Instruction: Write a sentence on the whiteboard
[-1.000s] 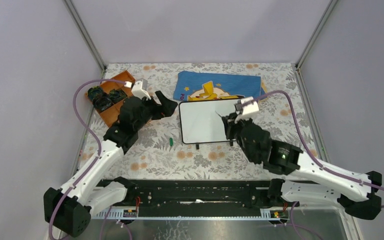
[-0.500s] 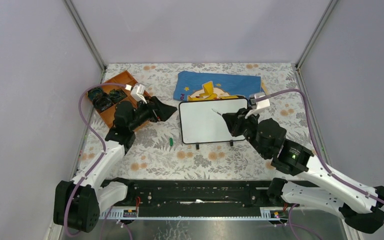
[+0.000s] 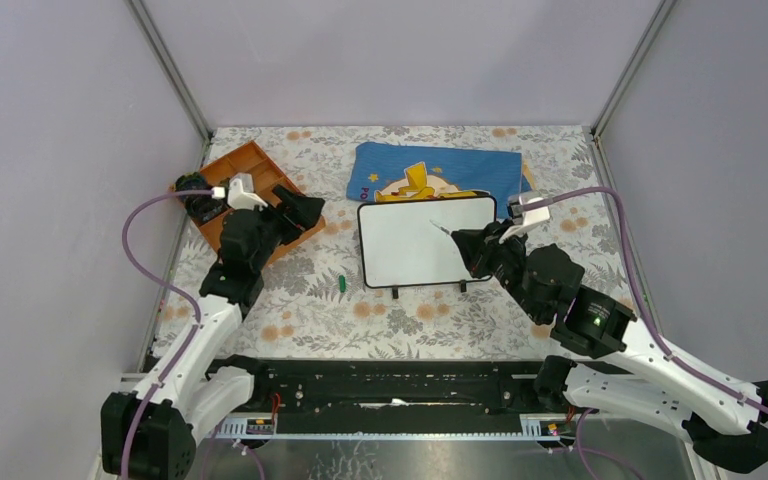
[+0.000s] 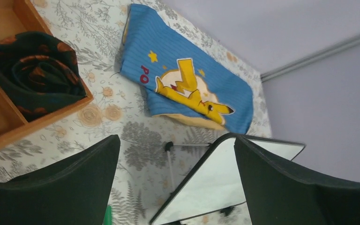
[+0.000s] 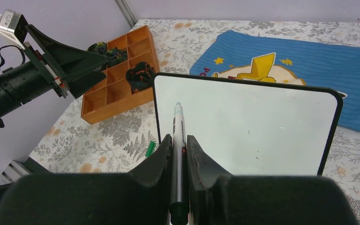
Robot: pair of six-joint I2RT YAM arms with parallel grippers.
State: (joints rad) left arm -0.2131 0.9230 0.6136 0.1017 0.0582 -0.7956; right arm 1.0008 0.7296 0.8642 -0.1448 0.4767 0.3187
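The whiteboard (image 3: 410, 245) stands on its two black feet mid-table, its face blank; no green sentence shows on it. It also shows in the right wrist view (image 5: 262, 126) and the left wrist view (image 4: 220, 180). My right gripper (image 3: 472, 250) (image 5: 179, 140) is shut on a grey marker (image 5: 178, 129), whose tip points at the board's upper part (image 3: 431, 223); I cannot tell if it touches. My left gripper (image 3: 298, 210) (image 4: 176, 140) is open and empty, left of the board, over the tray's edge.
A green marker cap (image 3: 342, 283) (image 5: 150, 149) lies on the floral cloth left of the board. An orange compartment tray (image 3: 250, 158) (image 5: 115, 112) (image 4: 42, 119) holding dark rolled items sits at the back left. A blue cloth with a yellow cartoon figure (image 3: 430, 165) (image 5: 309, 61) (image 4: 178, 70) lies behind the board.
My left arm has drawn back to the left, away from the whiteboard's edge, toward the orange tray. My right gripper has turned a little, almost on the spot, still holding the marker over the board.
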